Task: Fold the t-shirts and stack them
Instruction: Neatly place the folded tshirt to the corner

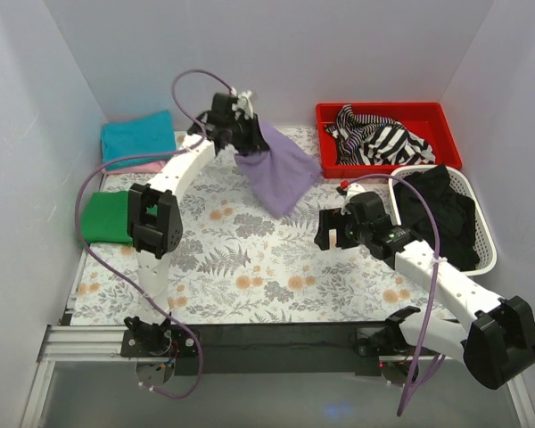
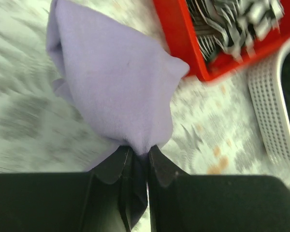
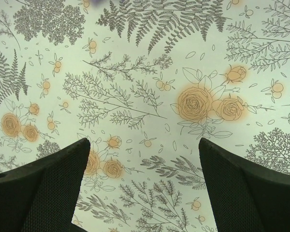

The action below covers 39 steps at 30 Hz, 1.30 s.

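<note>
Up close on the left wrist camera, I see the left gripper [image 2: 138, 153] with its jaws clamped on a bunched edge of the lavender t-shirt [image 2: 116, 82]. That picture is smeared, but the pinch is plain. Only the overhead view tells me where this sits: the arm is stretched toward the far middle of the floral tablecloth [image 1: 250, 259], and the shirt hangs from it in a loose point. I cannot tell whether its lower tip touches the cloth. The right gripper [image 3: 144, 141] has its jaws wide apart with nothing between them, and its own camera shows only printed roses and ferns beneath. From above it hovers right of centre, well apart from the shirt. The overhead view alone shows the far left edge, where a folded teal t-shirt [image 1: 138, 138] lies on a pink t-shirt [image 1: 144, 167], with a folded green t-shirt [image 1: 105, 218] nearer me. At the far right a red bin [image 1: 388, 111] holds striped clothing [image 1: 379, 138], and beside it a white basket [image 1: 487, 245] holds black clothing [image 1: 437, 209].
</note>
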{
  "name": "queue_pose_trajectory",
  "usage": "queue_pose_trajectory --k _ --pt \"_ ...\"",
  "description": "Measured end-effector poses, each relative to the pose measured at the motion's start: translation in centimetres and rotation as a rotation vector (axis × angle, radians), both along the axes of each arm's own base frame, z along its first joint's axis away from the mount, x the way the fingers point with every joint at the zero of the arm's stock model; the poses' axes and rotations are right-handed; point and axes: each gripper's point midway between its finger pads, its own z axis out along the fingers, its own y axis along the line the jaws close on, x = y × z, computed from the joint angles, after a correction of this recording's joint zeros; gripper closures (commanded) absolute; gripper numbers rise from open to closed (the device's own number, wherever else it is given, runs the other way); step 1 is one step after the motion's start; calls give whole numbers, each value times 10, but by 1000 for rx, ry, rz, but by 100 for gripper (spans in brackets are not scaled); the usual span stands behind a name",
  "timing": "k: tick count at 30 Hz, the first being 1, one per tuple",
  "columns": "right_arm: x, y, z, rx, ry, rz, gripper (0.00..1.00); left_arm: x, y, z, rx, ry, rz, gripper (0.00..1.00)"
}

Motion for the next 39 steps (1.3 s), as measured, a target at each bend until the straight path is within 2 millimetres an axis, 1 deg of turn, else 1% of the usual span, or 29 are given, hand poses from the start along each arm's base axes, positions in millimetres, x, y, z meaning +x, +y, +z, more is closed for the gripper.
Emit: queue_pose_trajectory --k 2,4,5,6,9,10,12,14,15,17,22,25,28,30,33,38,39 --pt "2 2 -3 -3 7 11 2 43 35 19 22 -59 63 100" --pt "4 5 -7 -4 19 24 2 75 70 22 48 -92 119 100" --pt "5 7 -9 -5 25 30 1 91 92 19 72 -102 153 100" --pt "8 10 -10 -3 30 41 2 104 112 14 92 -107 181 100" --pt "14 20 -14 8 45 75 2 129 162 -5 129 -103 246 100" --pt "16 23 -15 13 54 87 2 134 177 -13 144 -97 264 100" --pt "20 32 -18 29 68 113 2 139 203 -29 180 -85 293 100" --pt "22 39 -24 45 85 134 2 144 223 -36 206 -86 311 100" --pt "22 42 -28 52 98 145 2 146 230 -35 212 -96 314 100" --pt "22 48 -37 64 127 165 2 152 246 -30 227 -131 323 100" --pt "20 62 -58 95 211 208 2 167 273 -4 279 -250 335 100" --pt "22 70 -61 115 234 230 2 172 293 11 319 -305 369 100" --pt "25 77 -55 141 228 251 2 176 316 24 340 -345 412 100" --pt "27 81 -50 157 215 263 2 177 341 30 356 -365 452 100" --pt "28 85 -46 174 209 277 2 178 384 36 394 -392 523 100" --pt "25 88 -52 185 237 292 2 175 447 47 441 -433 621 100" --pt "25 88 -53 187 244 295 2 174 454 48 447 -438 633 100"
